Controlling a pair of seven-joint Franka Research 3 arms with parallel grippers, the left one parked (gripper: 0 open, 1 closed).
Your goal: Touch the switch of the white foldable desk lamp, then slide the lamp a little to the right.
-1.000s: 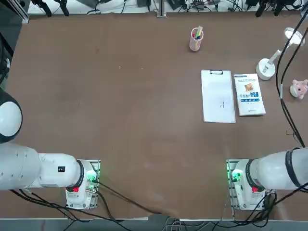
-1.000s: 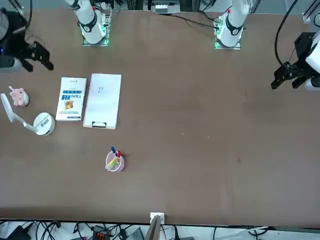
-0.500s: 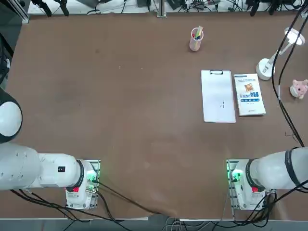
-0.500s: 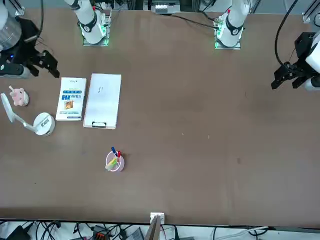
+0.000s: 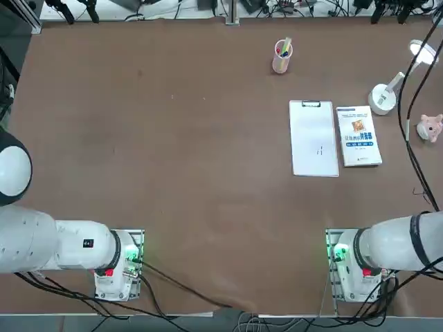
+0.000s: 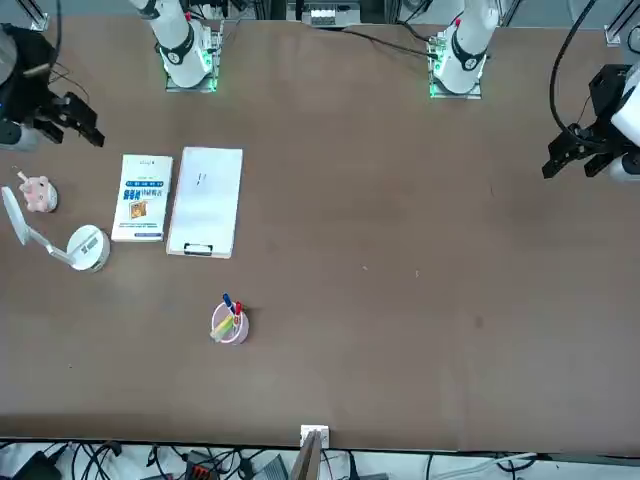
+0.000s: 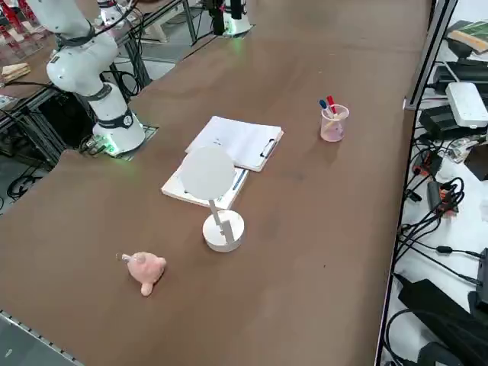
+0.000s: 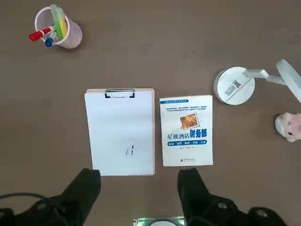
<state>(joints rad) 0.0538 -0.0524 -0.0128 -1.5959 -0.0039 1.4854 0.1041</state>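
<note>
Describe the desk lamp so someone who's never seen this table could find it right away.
Start at the white clipboard and the book beside it. Just past the book's far corner stands the lamp, with a pink pig toy close by. It alone has a round white disc base, a thin tilted arm and a flat oval head.

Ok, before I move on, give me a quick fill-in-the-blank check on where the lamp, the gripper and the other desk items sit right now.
1. The right gripper hangs above the table with its fingers ____.
2. The white foldable desk lamp stands between the pink toy and the ____.
3. The clipboard lies right beside the book, on the side away from the ____.
4. The pink pen cup holds ____.

Missing words: open; book; lamp; pens
</note>
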